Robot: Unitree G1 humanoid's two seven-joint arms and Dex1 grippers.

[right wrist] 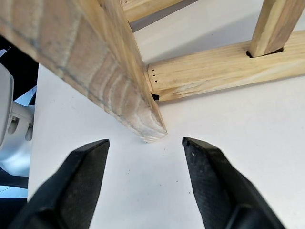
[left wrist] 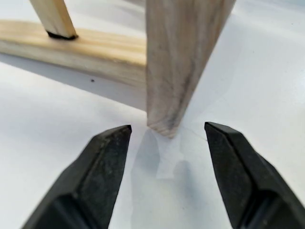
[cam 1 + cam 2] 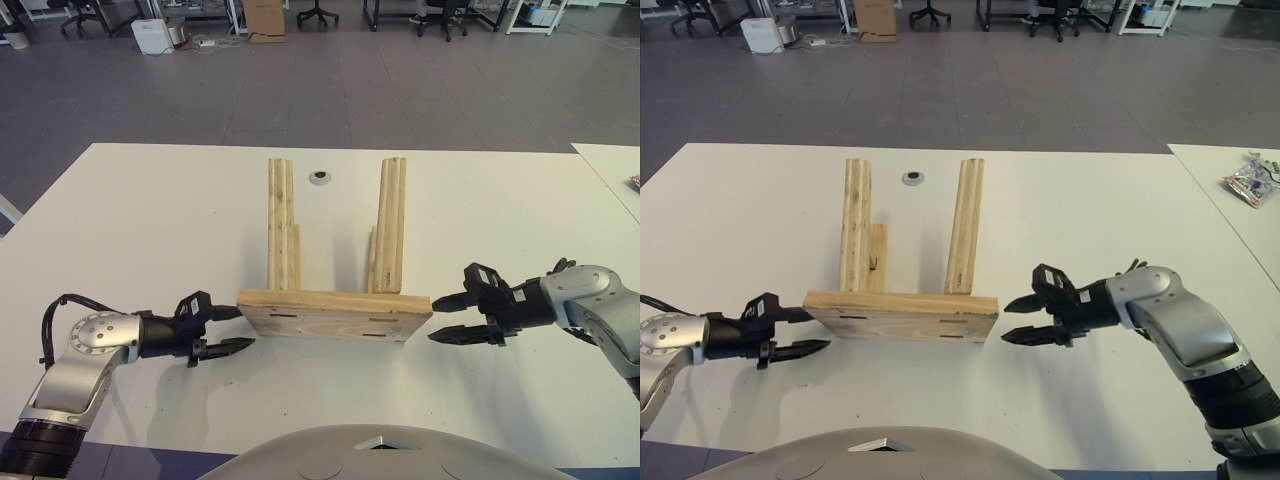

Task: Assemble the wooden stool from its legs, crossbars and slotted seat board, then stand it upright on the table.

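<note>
Grey flooring with office chairs and a cardboard box lies behind a white table, where the wooden stool lies on its side. Its slotted seat board stands on edge at the near side, underside facing away. The legs run flat across the tabletop away from the robot: the left legs stacked one above the other, the right legs likewise. The lower left leg shows beside the upper left one, and the right wrist view shows a crossbar slotted into a leg resting on the table. A small round dark object sits on the table beyond the stool, between the leg ends. The left gripper hovers low at the seat board's left end, fingers apart with the board's corner just ahead of the gap. The right gripper sits at the board's right end, fingers also spread, the corner just in front; whether either touches the wood is unclear.
</note>
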